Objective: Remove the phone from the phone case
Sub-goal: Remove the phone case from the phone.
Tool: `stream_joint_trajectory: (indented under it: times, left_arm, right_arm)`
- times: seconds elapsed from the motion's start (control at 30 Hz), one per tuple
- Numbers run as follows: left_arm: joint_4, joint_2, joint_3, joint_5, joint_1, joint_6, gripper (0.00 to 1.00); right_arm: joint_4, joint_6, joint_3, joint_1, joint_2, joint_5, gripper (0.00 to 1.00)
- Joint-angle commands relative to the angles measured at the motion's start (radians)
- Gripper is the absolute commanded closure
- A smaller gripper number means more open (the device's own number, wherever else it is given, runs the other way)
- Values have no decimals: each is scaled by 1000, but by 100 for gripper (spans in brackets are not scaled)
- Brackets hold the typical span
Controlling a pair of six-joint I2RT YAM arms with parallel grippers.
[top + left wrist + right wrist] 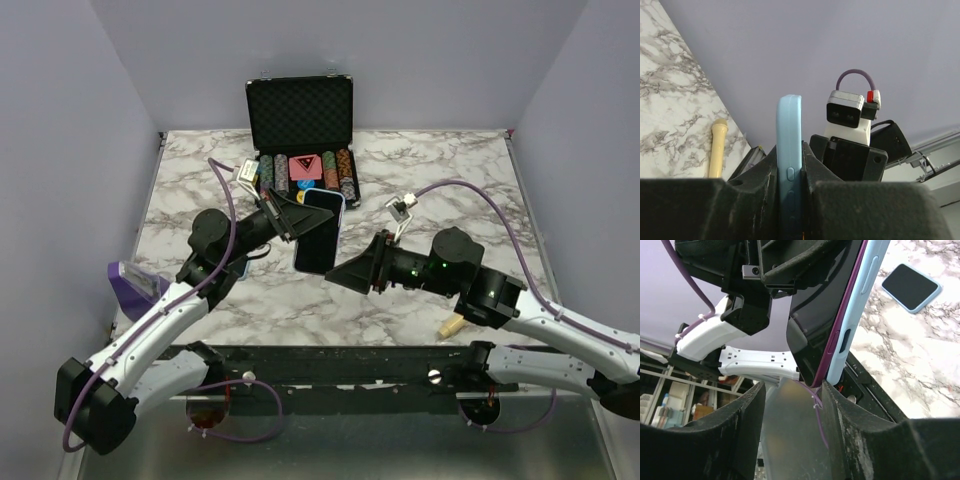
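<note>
Aloft over the middle of the marble worktop (450, 180), the phone (320, 235) sits in its pale blue phone case (790, 150), which the left gripper (290, 215) clamps front and back. The right gripper (795, 400), jaws partly apart, straddles the lower corner without a clear grip. The risk: a pinch that catches case and handset together would free nothing, and a hard pull could wrench the lot from the left fingers and drop it onto the stone. At the far edge an open black chip case (300, 110) holds rows of poker chips (305, 172); a second handset (911, 287) lies flat on the worktop's left half.
</note>
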Motion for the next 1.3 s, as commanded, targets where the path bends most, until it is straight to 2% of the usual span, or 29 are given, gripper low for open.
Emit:
stream_joint_trajectory:
  times: [0.0,0.17,0.5,0.73,0.9,1.07,1.13,1.2,1.23,1.27]
  left_arm:
    - [81,-24,30,-11,-4,-43,100]
    - [118,-16,18,-5,-3,-82,100]
    - [356,27,-47,20,-4,-280,100]
    - [295,19,-30,8,-52,-221,100]
    - [299,13,-50,-8,-86,-220,100]
    - [279,7,-44,0,-101,-195,100]
    - [253,8,-29,18,-101,-165,100]
    - [239,-2,-29,34,-101,-116,100]
    - [207,-15,-29,32,-101,-79,97]
    - [172,-27,-29,29,-101,-47,81]
  right_arm:
    - [105,61,-14,1,0,-41,46]
    - [129,77,-30,1,-3,-13,49]
    - [93,81,-49,-1,11,62,49]
    - [119,98,-33,-11,25,138,50]
    - [227,134,-65,-56,23,142,61]
    - [355,147,-98,-126,58,9,65]
    - [434,164,-120,-156,75,-61,79]
    - [472,170,-134,-182,77,-121,98]
    - [474,172,-138,-189,74,-128,99]
    - [474,172,-141,-197,68,-137,99]
